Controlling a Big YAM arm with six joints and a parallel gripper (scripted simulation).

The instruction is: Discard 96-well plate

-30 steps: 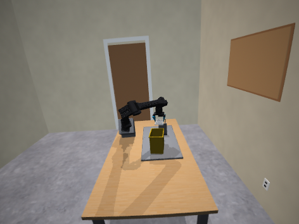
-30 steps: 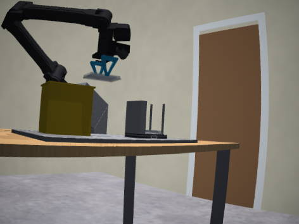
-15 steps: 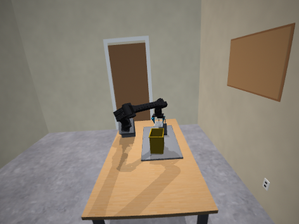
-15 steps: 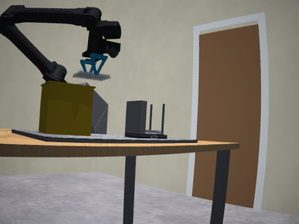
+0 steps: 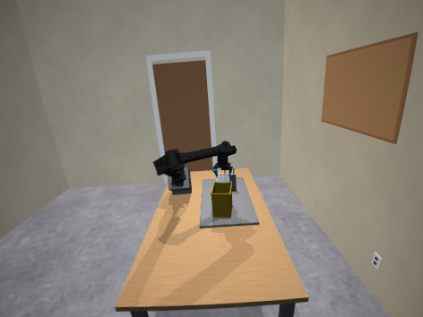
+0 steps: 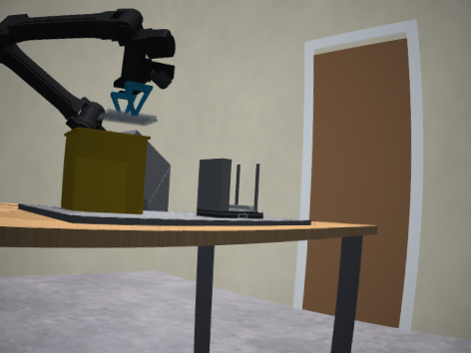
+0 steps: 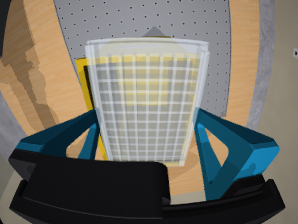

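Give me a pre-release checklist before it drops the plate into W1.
1. Plate held: ok. The gripper is shut on the upper plate, one blue finger at each side.
2. Plate above the rim: ok. In the exterior view the plate hangs over the bin W1, apart from its top edge.
3. Plate centred over the mouth: not ok. The wrist view shows yellow under its far part and along its left side; in the exterior view it overhangs the rim toward the rack.
4. Bin upright: ok.
5. Lower plate on rack K1: cannot tell, too small.
6. Plate level: ok, roughly flat in the exterior view.
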